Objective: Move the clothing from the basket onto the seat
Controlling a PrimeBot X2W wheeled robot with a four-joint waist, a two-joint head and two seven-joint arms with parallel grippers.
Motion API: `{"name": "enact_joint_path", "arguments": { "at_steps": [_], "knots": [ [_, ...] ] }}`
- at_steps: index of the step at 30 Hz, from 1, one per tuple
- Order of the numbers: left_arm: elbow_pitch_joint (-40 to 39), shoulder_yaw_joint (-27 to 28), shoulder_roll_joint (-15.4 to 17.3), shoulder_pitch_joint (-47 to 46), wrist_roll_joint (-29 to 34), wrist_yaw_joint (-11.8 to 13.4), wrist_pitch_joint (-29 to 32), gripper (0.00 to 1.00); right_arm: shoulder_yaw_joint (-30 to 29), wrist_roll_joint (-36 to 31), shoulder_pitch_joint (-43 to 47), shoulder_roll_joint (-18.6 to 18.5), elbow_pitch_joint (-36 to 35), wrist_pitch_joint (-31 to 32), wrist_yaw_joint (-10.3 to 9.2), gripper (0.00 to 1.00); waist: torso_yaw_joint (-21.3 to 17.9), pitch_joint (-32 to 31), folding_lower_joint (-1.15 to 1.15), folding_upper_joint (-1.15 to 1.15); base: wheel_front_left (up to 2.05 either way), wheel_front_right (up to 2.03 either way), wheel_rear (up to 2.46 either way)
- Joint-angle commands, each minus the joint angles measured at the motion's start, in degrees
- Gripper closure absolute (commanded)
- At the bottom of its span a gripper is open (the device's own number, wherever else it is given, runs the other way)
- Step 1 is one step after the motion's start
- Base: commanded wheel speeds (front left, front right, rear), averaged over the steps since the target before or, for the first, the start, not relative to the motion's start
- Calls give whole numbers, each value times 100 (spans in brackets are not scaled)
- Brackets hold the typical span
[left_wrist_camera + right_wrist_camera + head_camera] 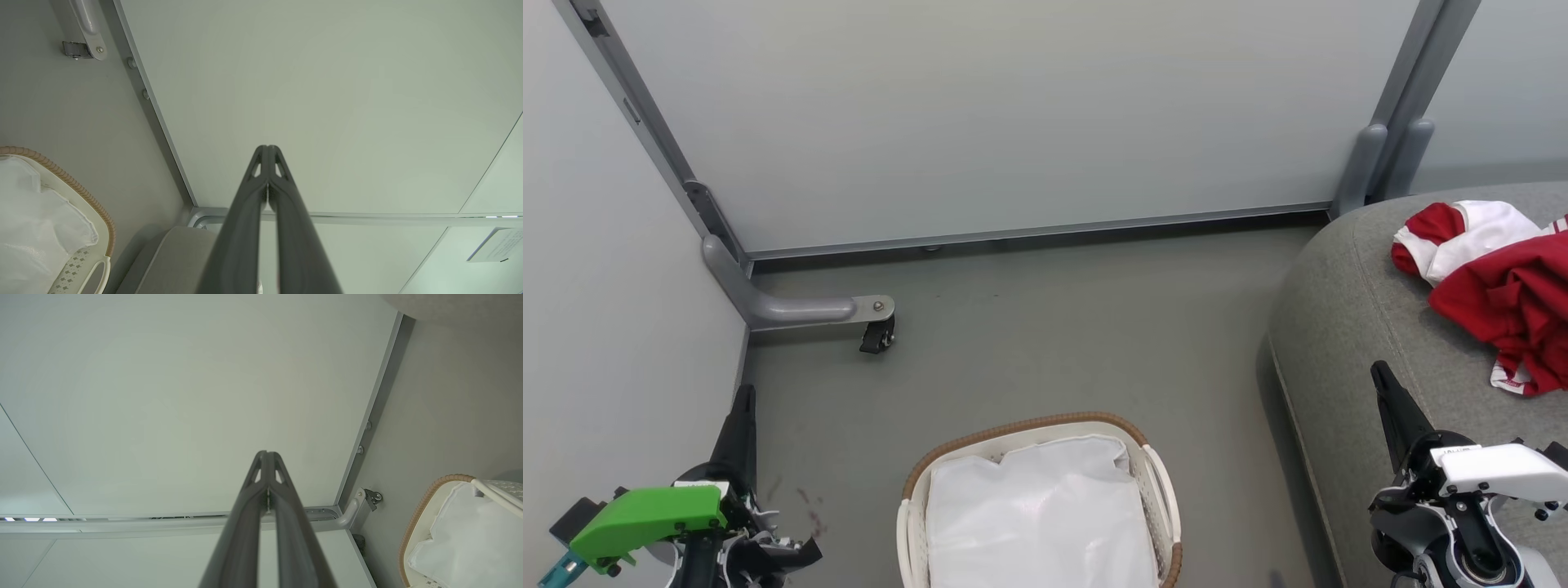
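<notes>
Head view, closest in: the left gripper (745, 400) stands at the lower left with a green cover (645, 523) on its wrist. Its two dark fingers are pressed together into one spike pointing up the picture, holding nothing. At the lower right the right gripper (1382, 377) points the same way, jaws likewise closed and empty.

Between them, at the bottom edge, the basket (1021, 426) sits on the grey floor (1054, 327), brown woven rim toward the wall, with the white liner cloth (1037, 514) spread across its inside.

The left wrist view confirms the left gripper (267, 149) has its fingertips touching, with the basket (81, 196) off to that view's left. In the right wrist view the right gripper (266, 454) is closed in the same way, with the basket (416, 514) at the lower right of that view.

Farther back on the right, the grey seat (1347, 327) curves in from the picture's edge. The clothing (1503, 286) lies crumpled on top of it, red with a white panel, cut off by the right border. It is well apart from the basket and not touching the right gripper's tip.

Beyond the floor a small black caster (876, 336) sits under a grey metal foot, and pale partition panels (1013, 122) close the corner.
</notes>
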Motion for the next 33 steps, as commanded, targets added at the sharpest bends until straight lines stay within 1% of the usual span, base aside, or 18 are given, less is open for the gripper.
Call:
{"name": "enact_joint_path", "arguments": {
  "at_steps": [1, 33],
  "knots": [
    [-33, 22, 39, -97, -127, -31, 23, 100, -24, 112, 64, -37, -39, 47, -2, 100, 3, -3, 0, 0, 0, 0, 0],
    [-28, 20, 40, -82, -120, -32, 27, 100, -22, 110, 65, -37, -35, 44, -2, 100, 4, -4, 0, 0, 0, 0, 0]
  ]
}}
